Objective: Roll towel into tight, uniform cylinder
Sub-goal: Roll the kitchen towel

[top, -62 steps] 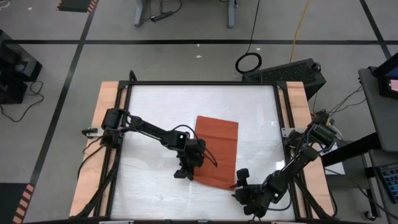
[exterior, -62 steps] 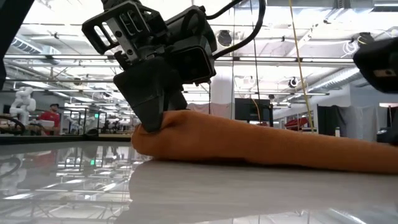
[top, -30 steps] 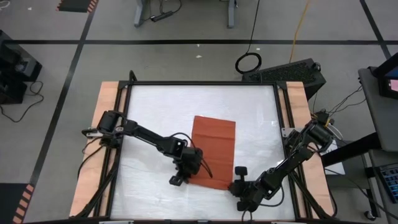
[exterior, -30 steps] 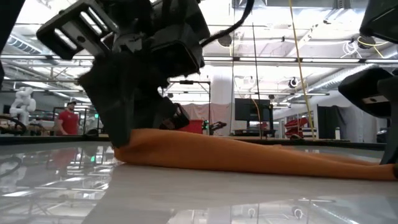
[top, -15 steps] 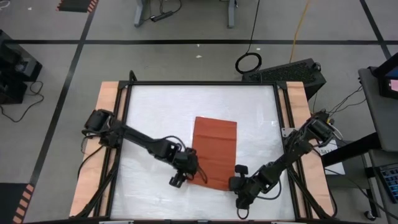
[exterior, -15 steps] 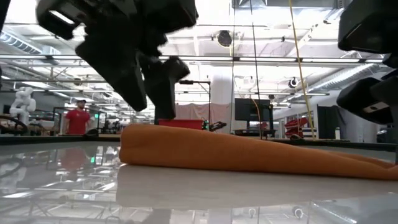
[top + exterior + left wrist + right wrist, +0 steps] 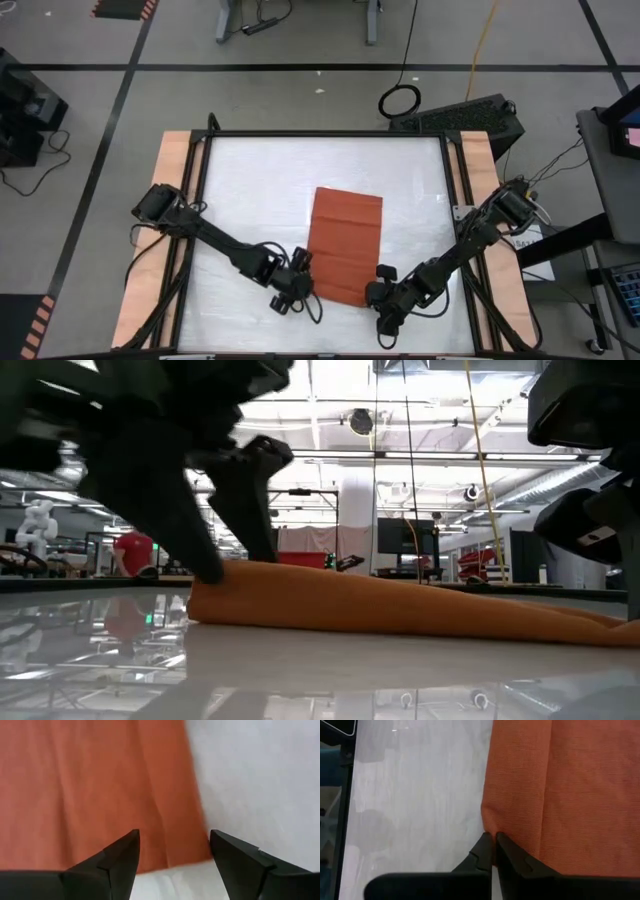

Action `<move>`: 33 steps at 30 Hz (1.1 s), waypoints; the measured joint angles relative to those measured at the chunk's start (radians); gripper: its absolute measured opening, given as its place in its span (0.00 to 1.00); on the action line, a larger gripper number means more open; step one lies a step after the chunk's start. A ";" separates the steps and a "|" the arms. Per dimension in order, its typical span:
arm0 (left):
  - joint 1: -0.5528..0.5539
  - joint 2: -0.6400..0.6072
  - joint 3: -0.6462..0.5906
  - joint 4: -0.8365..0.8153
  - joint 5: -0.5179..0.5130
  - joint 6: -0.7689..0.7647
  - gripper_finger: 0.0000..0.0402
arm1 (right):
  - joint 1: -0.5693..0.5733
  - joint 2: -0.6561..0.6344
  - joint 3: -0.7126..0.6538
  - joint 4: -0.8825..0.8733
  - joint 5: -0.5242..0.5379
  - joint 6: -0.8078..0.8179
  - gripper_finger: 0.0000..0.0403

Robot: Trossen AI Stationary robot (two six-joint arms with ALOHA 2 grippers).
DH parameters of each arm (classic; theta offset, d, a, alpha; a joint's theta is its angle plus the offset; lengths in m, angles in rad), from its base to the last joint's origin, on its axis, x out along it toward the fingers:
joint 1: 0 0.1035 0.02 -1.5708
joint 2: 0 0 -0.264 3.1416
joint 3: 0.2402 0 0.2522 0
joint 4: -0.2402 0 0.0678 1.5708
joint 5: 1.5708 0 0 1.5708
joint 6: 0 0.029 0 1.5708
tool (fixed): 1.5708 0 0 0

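Observation:
The rust-orange towel (image 7: 346, 244) lies spread flat on the white tabletop (image 7: 250, 190), its long sides running from the far side to the near side. In the low view its near end (image 7: 215, 600) looks slightly humped. My left gripper (image 7: 292, 290) is open at the towel's near left corner (image 7: 200, 855), which shows between its fingertips (image 7: 172, 845). My right gripper (image 7: 379, 297) is shut at the towel's near right corner, its tips (image 7: 492, 839) at the cloth's edge. My right gripper's shut fingertips (image 7: 487, 842) meet the towel's right edge (image 7: 489, 822) close to the near corner, coming in low from the table's near right. The cloth there lies flat on the table. Whether any cloth is caught between the fingers I cannot tell.
Wooden side rails (image 7: 172, 200) and a black frame (image 7: 325, 135) border the tabletop. Bare white surface lies left of the towel and beyond its far end. A person in red (image 7: 135, 550) stands in the room far behind the table.
My left gripper has opened and let go of the towel's near left corner, but has barely moved from there. The raised corner has dropped back onto the table, and the towel has stayed in about the same place.

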 joint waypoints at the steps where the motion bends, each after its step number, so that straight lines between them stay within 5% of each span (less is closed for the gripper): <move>1: 0.006 0.007 -0.001 0.012 0.007 0.000 0.61 | 0.000 -0.003 0.000 -0.001 0.000 -0.001 0.00; 17: 0.000 0.046 -0.002 0.021 0.067 0.021 0.39 | -0.015 -0.032 0.000 -0.020 -0.011 0.025 0.00; 27: 0.036 0.046 -0.002 0.011 0.234 -0.008 0.04 | -0.039 -0.055 0.000 -0.014 -0.093 0.142 0.00; 33: 0.037 0.052 0.000 -0.019 0.234 -0.008 0.09 | -0.039 -0.136 -0.001 -0.004 -0.060 0.163 0.00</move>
